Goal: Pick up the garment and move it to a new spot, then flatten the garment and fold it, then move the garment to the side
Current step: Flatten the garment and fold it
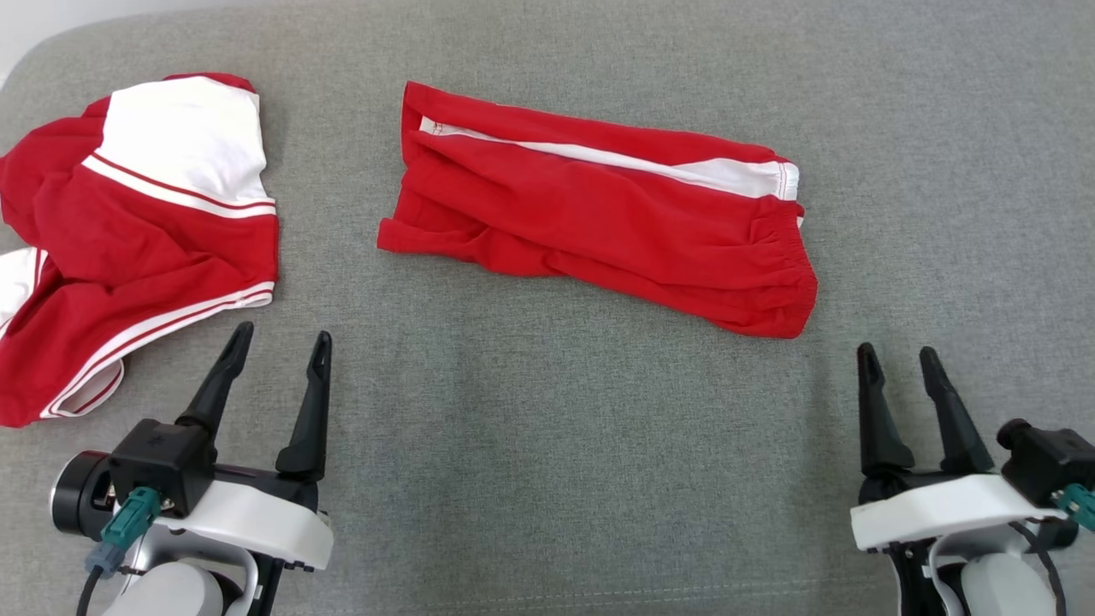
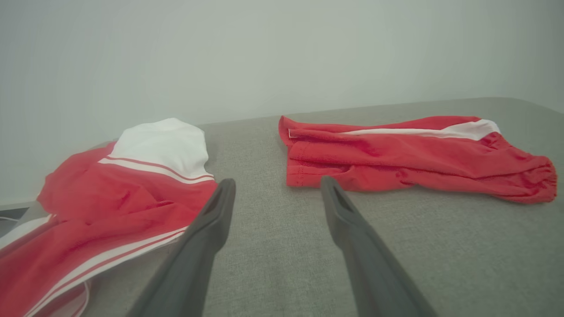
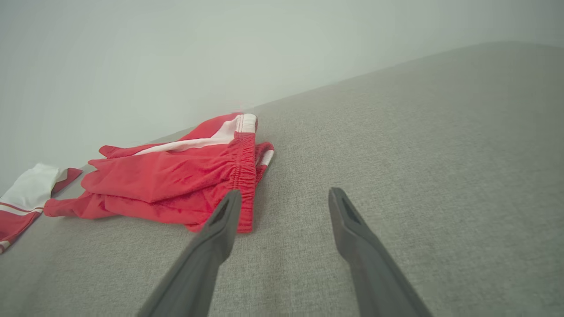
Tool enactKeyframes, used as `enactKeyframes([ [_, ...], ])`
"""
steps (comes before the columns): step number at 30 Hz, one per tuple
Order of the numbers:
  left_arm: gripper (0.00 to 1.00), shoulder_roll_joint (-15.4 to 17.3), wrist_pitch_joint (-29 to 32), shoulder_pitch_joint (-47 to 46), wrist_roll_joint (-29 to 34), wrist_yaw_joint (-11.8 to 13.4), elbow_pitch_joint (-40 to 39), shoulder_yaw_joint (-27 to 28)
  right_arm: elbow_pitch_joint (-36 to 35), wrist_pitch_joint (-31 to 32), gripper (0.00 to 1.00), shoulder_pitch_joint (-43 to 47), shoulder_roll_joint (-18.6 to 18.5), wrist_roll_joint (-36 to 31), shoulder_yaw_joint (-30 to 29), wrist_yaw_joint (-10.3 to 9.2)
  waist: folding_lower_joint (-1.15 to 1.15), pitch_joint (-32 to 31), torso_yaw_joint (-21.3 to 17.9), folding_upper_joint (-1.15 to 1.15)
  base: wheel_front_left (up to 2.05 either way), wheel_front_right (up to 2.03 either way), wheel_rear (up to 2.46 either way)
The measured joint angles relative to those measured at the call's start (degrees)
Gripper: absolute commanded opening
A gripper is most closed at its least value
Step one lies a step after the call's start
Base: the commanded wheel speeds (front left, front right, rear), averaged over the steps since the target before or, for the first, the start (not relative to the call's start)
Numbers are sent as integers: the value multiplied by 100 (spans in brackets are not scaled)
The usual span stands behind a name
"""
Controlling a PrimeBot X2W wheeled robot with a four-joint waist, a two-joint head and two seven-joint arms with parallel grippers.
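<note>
No brand or readable writing is made out. A small white tab is seen at the left end of the white side stripe on the folded red shorts, any print on it too small to be read. The shorts are laid flat and folded lengthwise mid-surface, slightly slanted, with the elastic waistband to the robot's right and the leg hems to its left. They are touched by neither pincer. A second red-and-white garment is bunched loosely at the far left of the grey fabric surface, well apart from the shorts. The left pincer is held wide with nothing between its fingers, low at the near left, just beside that garment's striped hem. The right pincer is likewise spread and empty at the near right, near the waistband corner but clear of it. The full layout and both pincers are given in the head view. In the left wrist view a pale wall behind the surface is shown, with both garments seen side-on past the left pincer's spread fingers. In the right wrist view the gathered waistband is shown close up with a second layer under it, and just a corner of the other garment at the left edge.
</note>
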Motion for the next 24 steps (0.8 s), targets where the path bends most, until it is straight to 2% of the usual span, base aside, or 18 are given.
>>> enactKeyframes([
  [5,100,-4,26,-18,10,-1,-55,-79,386,0,100,-332,4,233,216,0,0,78,-11,0,0,0,0],
  [12,100,-37,49,-147,52,-13,-63,-179,1243,52,100,-1308,-9,432,393,0,0,153,42,0,0,0,0],
  [19,100,-113,55,-186,91,-60,-55,-269,2060,436,100,-1897,-48,494,491,0,0,183,122,0,0,0,0],
  [24,100,-133,52,-247,91,-60,-37,-280,2408,656,100,-2180,-75,771,809,0,0,217,196,0,0,0,0],
])
